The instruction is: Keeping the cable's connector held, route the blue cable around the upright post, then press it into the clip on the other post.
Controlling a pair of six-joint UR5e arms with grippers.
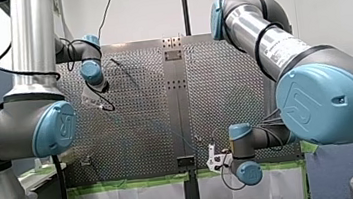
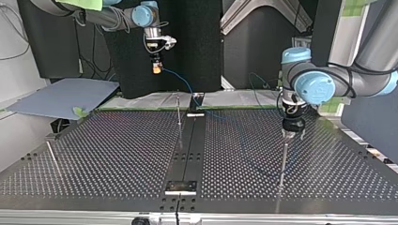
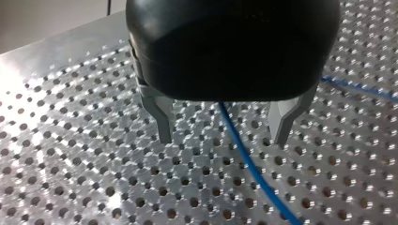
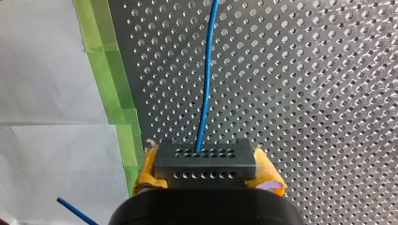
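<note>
My right gripper [image 4: 206,169] was found clamped by its yellow pads [image 4: 149,165] on the dark connector [image 4: 205,158], from which the blue cable [image 4: 207,84] ran out over the perforated table [image 4: 305,93]. My left gripper [image 3: 224,139] had its metal fingers [image 3: 162,119] spread apart, with the cable passing between them ungripped. In the top view that gripper stood directly over a thin upright post [image 2: 283,161] at the view's right.

A: Where is the connector [image 4: 205,161]?
B: Between my right gripper [image 2: 156,69]'s pads, upper left of the top view. The cable [image 4: 206,84] leads ahead from it.
A: And the posts?
B: The middle post [image 2: 179,110] stands on the table [image 2: 117,154], mid-frame. The right post [image 2: 283,159] stands lower right of it, below my left gripper [image 2: 287,135].
</note>
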